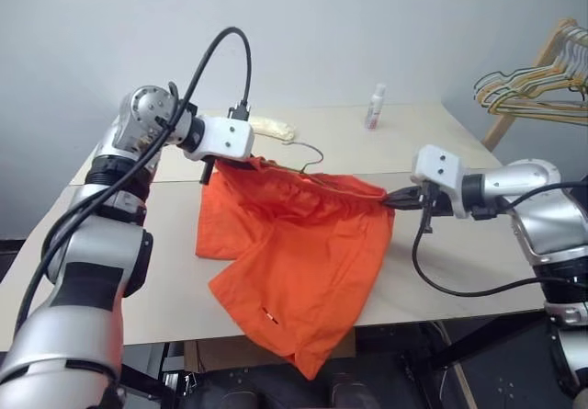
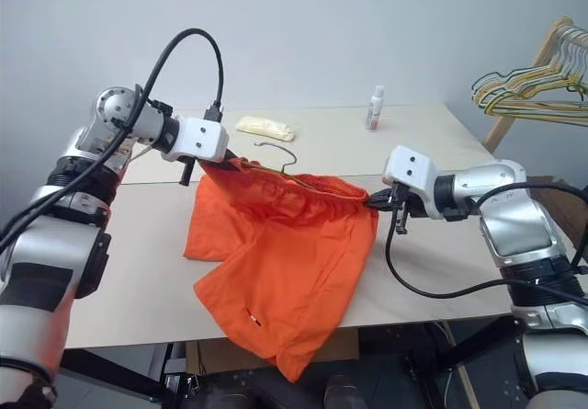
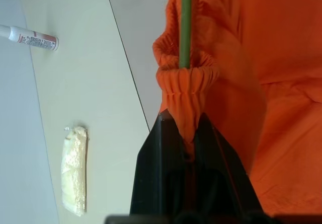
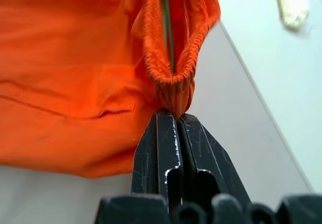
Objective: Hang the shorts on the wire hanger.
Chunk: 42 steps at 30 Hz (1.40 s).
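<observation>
Orange shorts (image 1: 294,244) stretched by waistband: left pincer (image 3: 185,128) and right pincer (image 4: 172,114) each clamp one end; hanger (image 3: 185,22) inside waistband, hook (image 2: 280,154) out; releasing remains

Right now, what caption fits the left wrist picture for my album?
Left gripper pinching the orange shorts by the waistband, hanger wire running inside it.

Soft matt orange cloth shorts (image 1: 294,244), thin wire hanger (image 3: 185,22)
</observation>
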### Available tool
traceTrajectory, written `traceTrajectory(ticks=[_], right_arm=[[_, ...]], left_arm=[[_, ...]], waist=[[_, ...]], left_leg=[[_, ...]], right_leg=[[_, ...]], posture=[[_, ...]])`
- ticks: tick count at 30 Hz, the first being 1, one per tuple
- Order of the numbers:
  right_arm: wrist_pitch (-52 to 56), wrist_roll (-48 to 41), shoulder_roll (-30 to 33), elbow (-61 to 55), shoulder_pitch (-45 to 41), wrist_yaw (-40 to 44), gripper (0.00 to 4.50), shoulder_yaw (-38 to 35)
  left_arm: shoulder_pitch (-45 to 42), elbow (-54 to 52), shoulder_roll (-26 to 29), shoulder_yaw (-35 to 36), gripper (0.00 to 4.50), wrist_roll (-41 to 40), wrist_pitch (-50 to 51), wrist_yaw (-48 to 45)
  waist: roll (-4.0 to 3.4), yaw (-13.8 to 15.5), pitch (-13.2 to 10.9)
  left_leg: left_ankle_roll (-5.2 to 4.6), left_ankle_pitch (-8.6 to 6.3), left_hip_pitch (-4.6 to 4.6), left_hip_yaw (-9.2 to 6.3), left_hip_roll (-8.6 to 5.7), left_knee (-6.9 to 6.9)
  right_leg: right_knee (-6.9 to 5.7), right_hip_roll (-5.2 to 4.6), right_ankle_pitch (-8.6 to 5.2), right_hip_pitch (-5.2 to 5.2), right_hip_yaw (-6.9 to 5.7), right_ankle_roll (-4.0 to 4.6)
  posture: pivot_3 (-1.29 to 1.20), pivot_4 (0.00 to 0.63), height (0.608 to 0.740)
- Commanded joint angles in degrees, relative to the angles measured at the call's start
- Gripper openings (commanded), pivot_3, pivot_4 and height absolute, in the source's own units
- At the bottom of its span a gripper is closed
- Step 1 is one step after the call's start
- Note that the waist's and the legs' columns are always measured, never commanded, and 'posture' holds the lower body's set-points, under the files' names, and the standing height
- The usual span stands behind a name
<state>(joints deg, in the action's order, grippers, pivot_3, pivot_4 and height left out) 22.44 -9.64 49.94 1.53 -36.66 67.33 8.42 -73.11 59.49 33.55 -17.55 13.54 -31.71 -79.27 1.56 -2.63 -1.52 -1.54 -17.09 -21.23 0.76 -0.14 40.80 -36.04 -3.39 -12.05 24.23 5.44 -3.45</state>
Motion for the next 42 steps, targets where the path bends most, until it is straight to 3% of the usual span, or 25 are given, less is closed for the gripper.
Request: traceTrajectory(ticks=[1, 10, 13, 22, 34, 42], right_arm=[[-2.3, 1.0, -0.8, -1.6, -2.1, -1.5, 0.01, -0.9], [-3.8, 2.3, -3.8, -2.3, -3.1, -1.8, 0.01, 0.9], [-3.7, 2.7, -4.9, -2.3, -3.1, -2.5, 0.77, 1.4], [-3.4, 5.5, -6.8, -0.1, -1.8, -3.7, 3.82, 3.5], [8.3, -1.0, -9.5, 1.2, -2.3, -3.8, 3.82, 0.4], [8.3, -1.1, -8.6, -1.6, 0.0, -4.1, 3.82, 1.0]], left_arm=[[-1.0, -1.5, -0.7, 0.5, 0.0, -0.6, -0.5, 1.0], [-0.1, -2.5, -1.6, 0.4, 0.0, -0.7, -0.3, 1.7], [0.4, -2.9, -1.6, 0.7, 0.0, -1.0, 0.0, 1.7], [1.5, -4.8, -2.1, 2.2, 0.0, -4.4, 2.6, -0.7], [2.1, -4.8, -1.9, 0.9, 0.0, -3.8, 2.0, -1.5], [3.0, -6.3, -1.4, -1.6, 0.0, -0.7, 0.7, -1.5]], waist=[[0.0, 0.0, 0.0], [0.0, -0.1, 0.0], [0.0, -0.1, 0.0], [0.0, 0.0, 0.0], [0.0, -0.1, 0.0], [0.0, -0.2, 0.0]], left_leg=[[0.0, 0.0, -0.01, 0.01, 0.0, 0.0], [0.0, 0.0, 0.01, 0.0, 0.0, 0.0], [0.0, 0.0, 0.0, -0.01, 0.0, 0.0], [0.0, 0.0, 0.0, -0.01, 0.0, 0.0], [0.0, 0.0, 0.02, -0.02, 0.0, 0.0], [0.0, 0.0, 0.02, -0.02, 0.0, 0.0]], right_leg=[[0.0, 0.0, 0.0, 0.0, 0.0, 0.0], [-0.01, 0.0, 0.0, 0.0, 0.0, 0.01], [-0.02, 0.0, 0.0, 0.0, 0.0, 0.01], [0.0, 0.0, 0.0, 0.0, -0.01, 0.01], [-0.02, 0.0, 0.01, -0.01, -0.01, 0.02], [-0.02, 0.01, 0.01, -0.01, -0.01, 0.02]], posture=[[-0.05, 0.0, 0.74], [-0.04, 0.0, 0.74], [-0.04, 0.0, 0.74], [-0.03, 0.0, 0.74], [-0.04, 0.0, 0.74], [-0.05, 0.0, 0.74]])
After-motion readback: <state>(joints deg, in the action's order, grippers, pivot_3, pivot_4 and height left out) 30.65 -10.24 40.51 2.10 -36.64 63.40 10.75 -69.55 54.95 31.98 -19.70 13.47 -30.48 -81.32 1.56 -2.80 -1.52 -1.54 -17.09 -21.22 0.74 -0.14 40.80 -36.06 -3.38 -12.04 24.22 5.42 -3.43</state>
